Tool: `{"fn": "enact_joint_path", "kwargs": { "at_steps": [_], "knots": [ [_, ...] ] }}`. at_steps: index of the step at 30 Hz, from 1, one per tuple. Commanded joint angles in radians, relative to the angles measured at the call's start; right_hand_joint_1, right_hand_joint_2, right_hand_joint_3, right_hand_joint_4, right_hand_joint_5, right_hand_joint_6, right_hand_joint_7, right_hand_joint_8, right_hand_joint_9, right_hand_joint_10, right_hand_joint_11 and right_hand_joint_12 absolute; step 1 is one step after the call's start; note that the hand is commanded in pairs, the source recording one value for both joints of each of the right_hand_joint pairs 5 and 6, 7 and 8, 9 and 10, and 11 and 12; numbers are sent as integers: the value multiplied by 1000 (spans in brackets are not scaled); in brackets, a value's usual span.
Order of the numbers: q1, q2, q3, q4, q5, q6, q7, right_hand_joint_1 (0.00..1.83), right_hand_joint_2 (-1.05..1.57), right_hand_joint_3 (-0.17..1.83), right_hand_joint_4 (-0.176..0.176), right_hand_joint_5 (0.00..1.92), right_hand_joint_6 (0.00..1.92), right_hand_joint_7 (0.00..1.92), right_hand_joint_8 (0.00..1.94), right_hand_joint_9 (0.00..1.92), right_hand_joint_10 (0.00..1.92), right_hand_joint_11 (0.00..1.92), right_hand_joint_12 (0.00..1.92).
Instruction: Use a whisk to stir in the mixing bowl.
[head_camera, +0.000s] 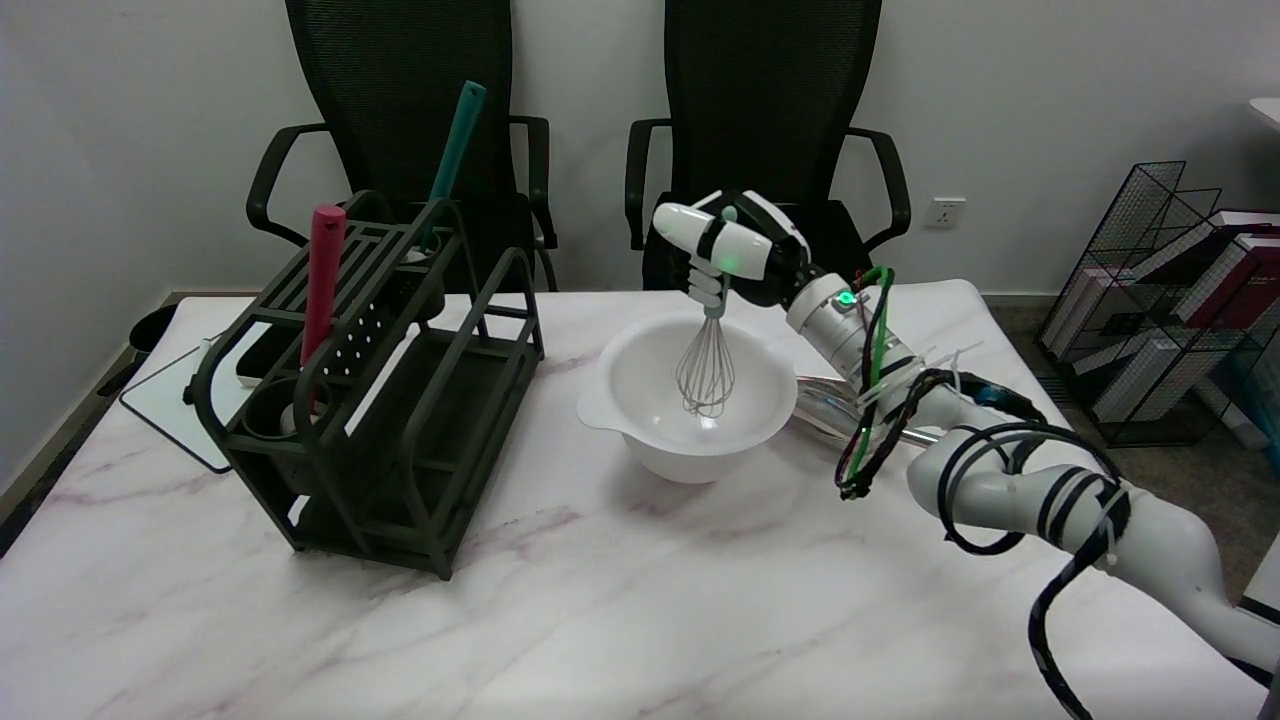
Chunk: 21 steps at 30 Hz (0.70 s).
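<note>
The marble surface (620, 600) carries a dark rack (380, 400) toward its left edge, with a red-handled utensil (323, 280) and a teal-handled utensil (452, 150) standing in its cups. The white mixing bowl (690, 440) sits near the middle of the surface, closer to the far edge. Above it the right hand (730, 250) has its fingers (705, 285) wrapped around the handle of the whisk (706, 370), which hangs upright with its wire loops inside the bowl.
</note>
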<state>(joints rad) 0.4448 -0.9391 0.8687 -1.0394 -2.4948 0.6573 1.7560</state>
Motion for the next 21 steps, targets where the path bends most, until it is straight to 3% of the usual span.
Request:
{"fn": "enact_joint_path", "kwargs": {
  "at_steps": [1,9,21],
  "knots": [
    [-263,86,206,-258,0,-100,-13,1164,1383,455,0,1920,1920,1920,1920,1920,1920,1920,1920],
    [-352,85,236,-350,7,-123,-13,1150,1412,439,0,1920,1920,1920,1920,1920,1920,1920,1920],
    [-161,73,67,-262,1,-137,-13,1148,1418,415,0,1920,1920,1920,1920,1920,1920,1920,1920]
  ]
}}
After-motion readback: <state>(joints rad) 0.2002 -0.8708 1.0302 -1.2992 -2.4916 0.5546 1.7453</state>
